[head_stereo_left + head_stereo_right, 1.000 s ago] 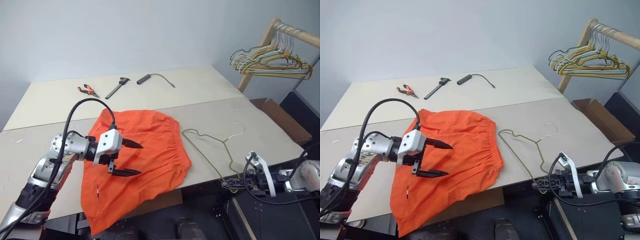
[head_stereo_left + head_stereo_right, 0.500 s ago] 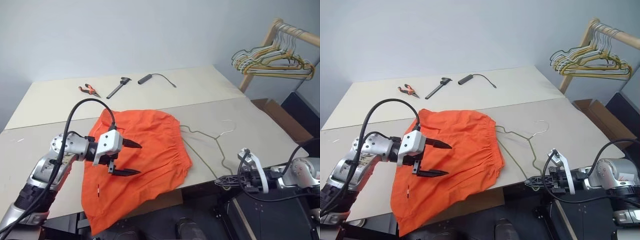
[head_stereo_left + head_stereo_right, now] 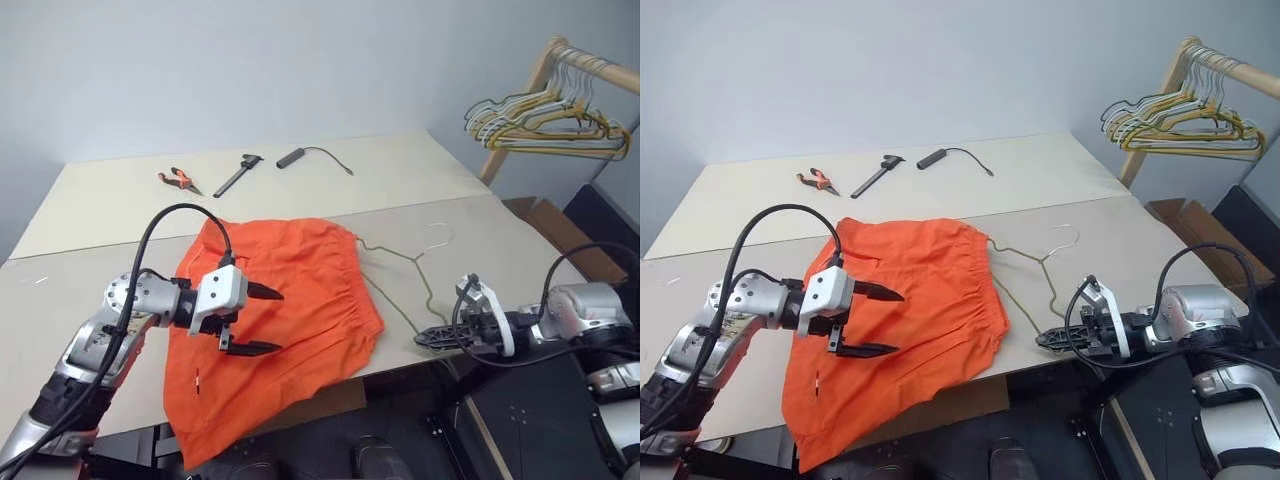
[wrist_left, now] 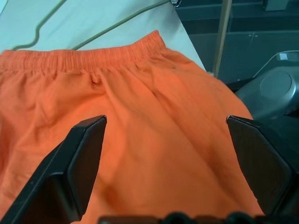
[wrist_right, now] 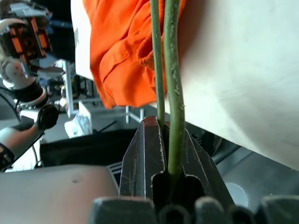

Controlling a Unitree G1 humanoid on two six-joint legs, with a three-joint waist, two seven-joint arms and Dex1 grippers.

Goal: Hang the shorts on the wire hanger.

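The orange shorts lie flat on the table, waistband toward the right, one corner drooping over the front edge. My left gripper hovers just above them, open, its black fingers spread over the fabric with nothing between them. The thin grey-olive wire hanger lies on the table mostly right of the waistband, its left corner in or under it, its hook pointing away from me. At the table's front edge my right gripper is shut on the hanger's near corner; the wire runs out from between the closed jaws.
Orange-handled pliers, a black tool and a black stick with a cable lie at the back of the table. A wooden rack with bunched yellow and pale hangers stands at the right, above a cardboard box.
My right gripper has moved left and forward along the table edge, dragging the hanger closer to the shorts' waistband. The left gripper has stayed open in place.
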